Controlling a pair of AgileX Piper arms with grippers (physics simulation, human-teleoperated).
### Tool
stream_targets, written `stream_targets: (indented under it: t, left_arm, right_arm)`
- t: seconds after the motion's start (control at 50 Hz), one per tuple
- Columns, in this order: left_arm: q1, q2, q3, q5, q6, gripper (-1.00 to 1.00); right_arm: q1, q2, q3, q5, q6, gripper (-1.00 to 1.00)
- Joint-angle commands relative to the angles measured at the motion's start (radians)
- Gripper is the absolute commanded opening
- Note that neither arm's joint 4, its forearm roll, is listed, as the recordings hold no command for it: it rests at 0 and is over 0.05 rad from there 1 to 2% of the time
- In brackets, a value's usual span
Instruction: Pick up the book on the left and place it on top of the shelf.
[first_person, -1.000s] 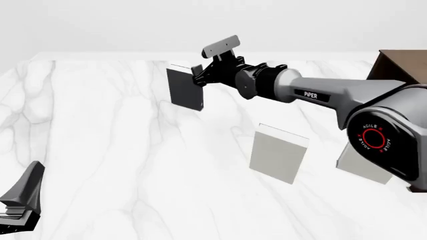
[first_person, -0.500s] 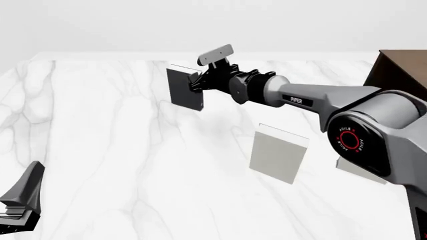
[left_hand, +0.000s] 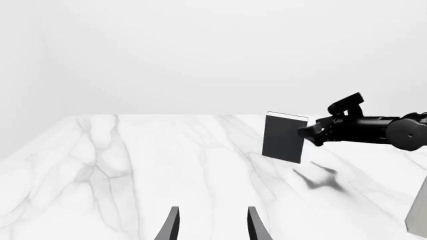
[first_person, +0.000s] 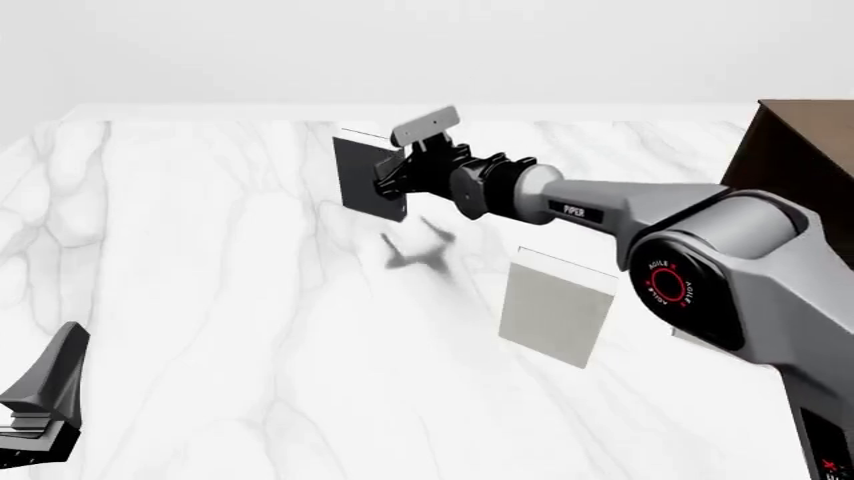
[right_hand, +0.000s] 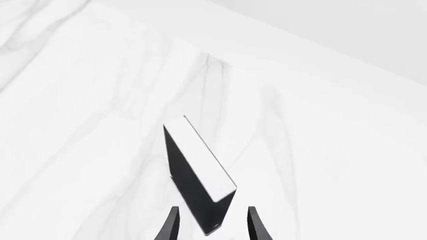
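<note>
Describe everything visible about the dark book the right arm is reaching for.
The book is thin, with a dark grey, matte cover and a pale page edge along its top. It stands upright on the white marble table, far left of the shelf. The right gripper is at its near corner, its open fingers either side of the book's edge in the right wrist view; contact is unclear.

White marble worktop (first_person: 200, 300) with grey veining, pale wall behind; standing on it toward the far middle, a thin dark book (first_person: 363, 180) with pale page edge, upright; nearer and to the right, a larger white book (first_person: 554, 305), upright; at the far right edge, a dark brown shelf (first_person: 807, 160)
</note>
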Motion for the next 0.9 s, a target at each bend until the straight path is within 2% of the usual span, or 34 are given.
stream_targets:
  t: [0.02, 0.9]
  left_arm:
    - [0.000, 0.000, 0.000, 0.000, 0.000, 1.00]
    - [0.000, 0.000, 0.000, 0.000, 0.000, 1.00]
  right_arm:
    - [-0.003, 0.037, -0.037, 0.017, -0.001, 1.00]
    - [-0.001, 0.180, -0.216, 0.096, 0.000, 1.00]
